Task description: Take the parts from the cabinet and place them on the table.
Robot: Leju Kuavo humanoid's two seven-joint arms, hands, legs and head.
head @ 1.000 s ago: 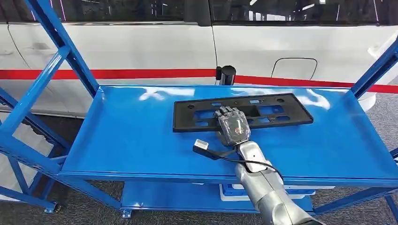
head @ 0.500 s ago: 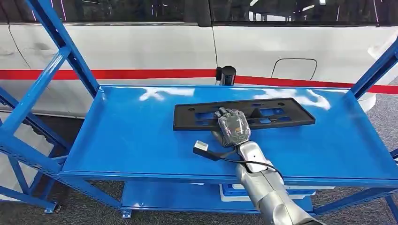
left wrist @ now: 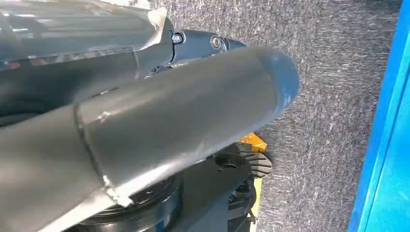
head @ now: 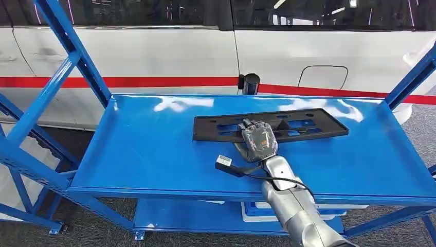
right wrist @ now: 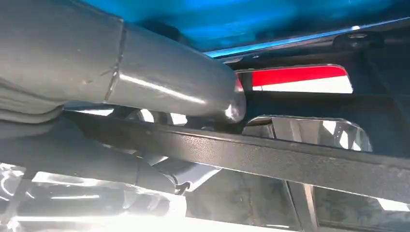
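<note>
Gripping the near edge of the black plastic part [head: 271, 125], the right hand [head: 256, 140] has its fingers on top of the bar and, in the right wrist view, its thick grey thumb [right wrist: 169, 87] on the other side of that same black bar [right wrist: 270, 157], so I judge it clamped on the part rather than merely resting there; the part itself is a long flat frame with cut-outs, lying lengthwise across the middle of the cabinet shelf [head: 144, 154], its far corners looking a touch raised, though I cannot say for certain that it has left the surface.

From where I stand the step in hand looks like the lift-off; the grasp sits near the middle of the long edge, which is sensible, since a frame this wide will want to sag or swing at its ends; the lift should go straight up and level, clear of the shelf lip at the front, before the arm draws back; the slanted blue uprights [head: 77, 56] at either side are near enough that any yaw of the part could knock an end against them, so it should come out square.

The left hand [left wrist: 159, 121] hangs low by the floor beside the cabinet; whether its fingers are apart or curled I cannot tell.
</note>
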